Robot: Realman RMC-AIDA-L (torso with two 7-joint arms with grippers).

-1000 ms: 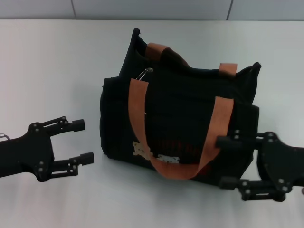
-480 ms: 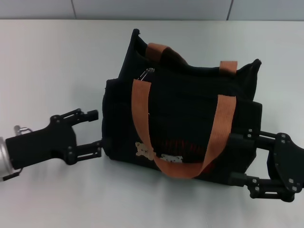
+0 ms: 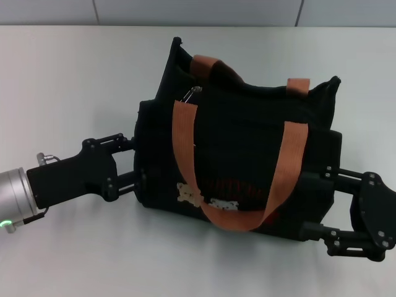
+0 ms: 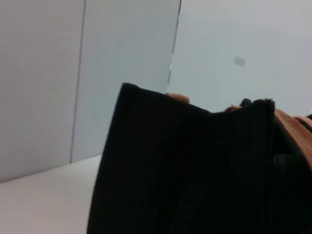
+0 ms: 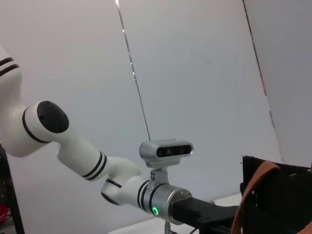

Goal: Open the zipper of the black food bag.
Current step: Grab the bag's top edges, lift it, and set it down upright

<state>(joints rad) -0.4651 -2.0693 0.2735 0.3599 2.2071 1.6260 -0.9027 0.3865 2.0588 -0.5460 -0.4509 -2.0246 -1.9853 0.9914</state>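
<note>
The black food bag (image 3: 241, 148) stands upright in the middle of the white table, its orange handles (image 3: 185, 148) draped over the front. A small silvery pull tab of the zipper (image 3: 192, 93) shows at the bag's top left corner. My left gripper (image 3: 132, 162) is open, its fingertips against the bag's left end. At the bag's lower right end, my right gripper (image 3: 317, 202) is open, with both fingers touching the fabric. The bag's dark side (image 4: 195, 170) fills the lower middle and right of the left wrist view. In the right wrist view, the bag (image 5: 282, 195) shows beside the left arm (image 5: 165, 195).
The white table (image 3: 68, 80) stretches out to the left and behind the bag. A pale wall (image 3: 198, 11) runs along the table's far edge.
My left gripper has moved right until its fingertips reached the bag's left end. The right gripper has shifted slightly right along the bag's right end.
</note>
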